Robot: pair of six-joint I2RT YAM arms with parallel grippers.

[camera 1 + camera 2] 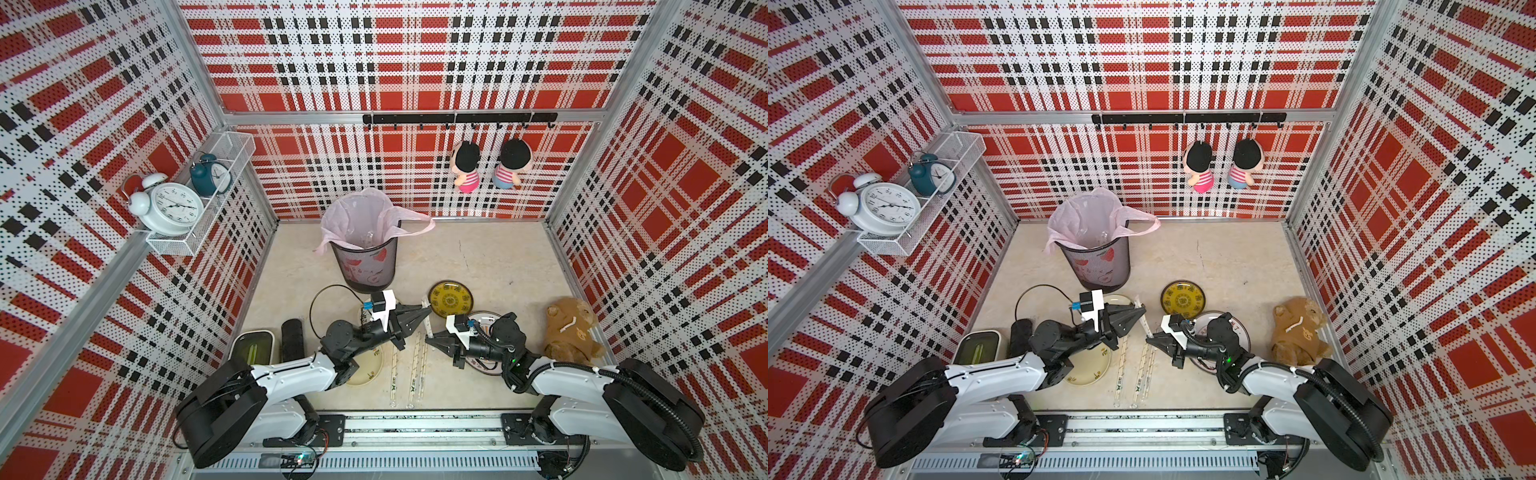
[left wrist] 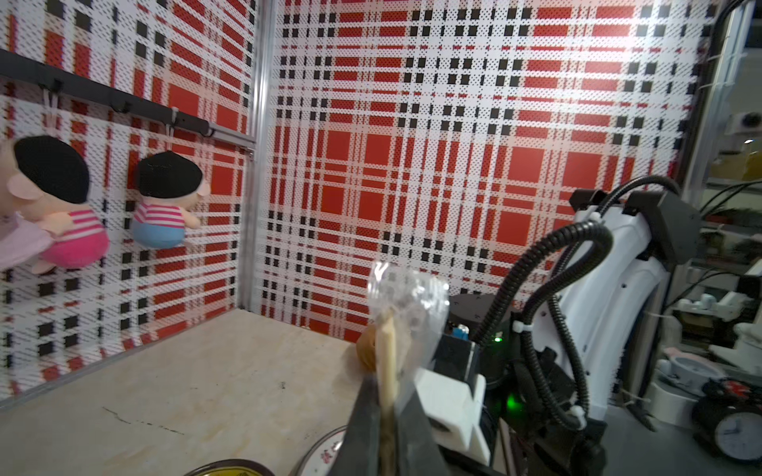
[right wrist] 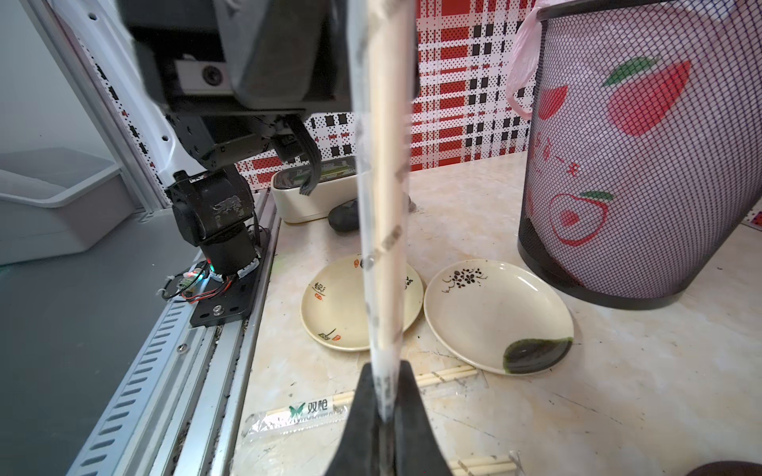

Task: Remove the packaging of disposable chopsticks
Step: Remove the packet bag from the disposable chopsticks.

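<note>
One pair of disposable chopsticks (image 1: 428,328) in its clear packaging hangs above the table, spanning both grippers. My left gripper (image 1: 424,313) is shut on the far end. In the left wrist view the tan stick (image 2: 386,354) passes between its fingers (image 2: 365,428), and crinkled sleeve (image 2: 412,296) sticks out past them. My right gripper (image 1: 429,338) is shut on the near end. In the right wrist view its fingers (image 3: 363,412) pinch the whitish sleeve tip (image 3: 385,383). Three wrapped pairs (image 1: 413,374) lie on the table below, also seen in a top view (image 1: 1142,370).
A mesh bin (image 1: 365,266) with a pink liner stands behind the left arm. Cream plates (image 3: 499,313) lie under the left arm, a yellow-dark plate (image 1: 451,298) and a white plate (image 1: 484,320) by the right arm. A brown teddy (image 1: 571,328) lies at the right wall.
</note>
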